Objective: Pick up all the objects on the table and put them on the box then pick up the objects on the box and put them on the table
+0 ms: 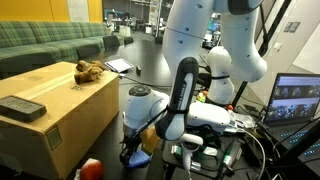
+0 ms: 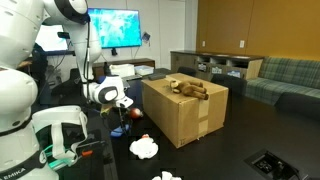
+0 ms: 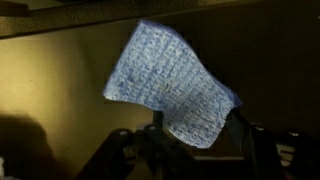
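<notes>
Cloth, blue-grey and knitted, is filling the middle of the wrist view, its long axis running from the upper left down to the lower right. Its lower end is sitting right between the fingers of the gripper at the bottom edge. The jaws are standing partly spread on either side of that end, and I cannot tell whether they are pressing on it. Behind the cloth the shining tabletop is taking up most of the frame, so the cloth is lying low beside the box and not on top of it. In an exterior view the gripper is hanging at lower centre, right of the box, whose top is carrying a brown plush toy and a dark flat item. In an exterior view the gripper is sitting left of the box above the black tabletop, with a white cloth lying lower in the frame. Judging from this, the box top is lying above the jaws, so the coming move is calling for a lift.
</notes>
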You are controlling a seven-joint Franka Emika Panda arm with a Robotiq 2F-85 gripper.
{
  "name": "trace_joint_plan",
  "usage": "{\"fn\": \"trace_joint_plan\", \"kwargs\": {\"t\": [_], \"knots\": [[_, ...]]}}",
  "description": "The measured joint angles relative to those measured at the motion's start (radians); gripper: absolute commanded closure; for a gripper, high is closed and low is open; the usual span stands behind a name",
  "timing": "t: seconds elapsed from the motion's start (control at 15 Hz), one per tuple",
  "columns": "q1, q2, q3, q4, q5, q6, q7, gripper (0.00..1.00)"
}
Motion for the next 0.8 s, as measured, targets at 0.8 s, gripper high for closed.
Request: {"fn": "trace_joint_plan", "kwargs": {"t": [0.8], "knots": [[0.206, -0.04, -0.171, -0.018, -0.003, -0.017, 0.008, 0.99]]}}
